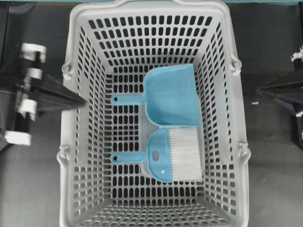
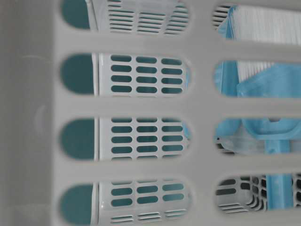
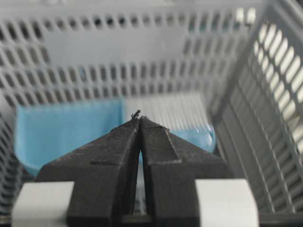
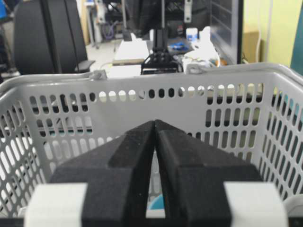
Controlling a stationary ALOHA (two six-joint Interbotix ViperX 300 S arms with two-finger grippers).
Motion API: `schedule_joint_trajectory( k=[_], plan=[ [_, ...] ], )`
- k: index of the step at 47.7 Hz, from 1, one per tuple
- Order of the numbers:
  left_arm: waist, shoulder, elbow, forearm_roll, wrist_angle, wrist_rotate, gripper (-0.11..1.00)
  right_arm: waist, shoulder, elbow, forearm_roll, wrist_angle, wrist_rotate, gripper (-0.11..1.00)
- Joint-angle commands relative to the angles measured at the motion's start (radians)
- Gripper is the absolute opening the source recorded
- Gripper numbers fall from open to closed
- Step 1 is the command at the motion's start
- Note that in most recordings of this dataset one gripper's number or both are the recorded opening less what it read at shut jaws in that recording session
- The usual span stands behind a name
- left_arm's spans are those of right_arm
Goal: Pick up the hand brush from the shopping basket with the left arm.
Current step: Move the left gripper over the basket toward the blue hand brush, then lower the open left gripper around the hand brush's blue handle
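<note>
Both closed left fingers sit apparently well short of hand brush.

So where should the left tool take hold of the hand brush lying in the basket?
Probably by its thin blue handle, coming down from above. The hand brush lies flat on the shopping basket floor, handle pointing toward the left tool, right up against the dustpan; the white bristles would give.

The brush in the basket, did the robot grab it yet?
Not yet. The hand brush lies on the floor of the shopping basket, beside the blue dustpan. The left gripper is shut and empty, at the basket's left wall. It must open, reach the brush, grip and lift. Nothing looks done so far.
</note>
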Motion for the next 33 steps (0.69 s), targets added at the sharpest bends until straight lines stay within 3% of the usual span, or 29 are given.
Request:
schedule_joint_trajectory(
  k=[1, 15, 26, 33],
  plan=[
    [-0.023, 0.097, -0.14, 0.003, 0.155, -0.002, 0.0, 0.003, 0.005, -0.021, 0.005, 0.014, 0.002, 0.0],
    [-0.064, 0.328, -0.374, 0.003, 0.494, -0.046, 0.0, 0.003, -0.008, -0.028, 0.006, 0.092, 0.003, 0.0],
    [-0.064, 0.439, -0.466, 0.003, 0.614, -0.164, 0.0, 0.003, -0.028, -0.029, 0.005, 0.176, 0.002, 0.01],
    [-0.071, 0.468, -0.476, 0.003, 0.617, -0.195, 0.0, 0.003, -0.029, -0.031, 0.005, 0.19, 0.0, 0.15]
  ],
)
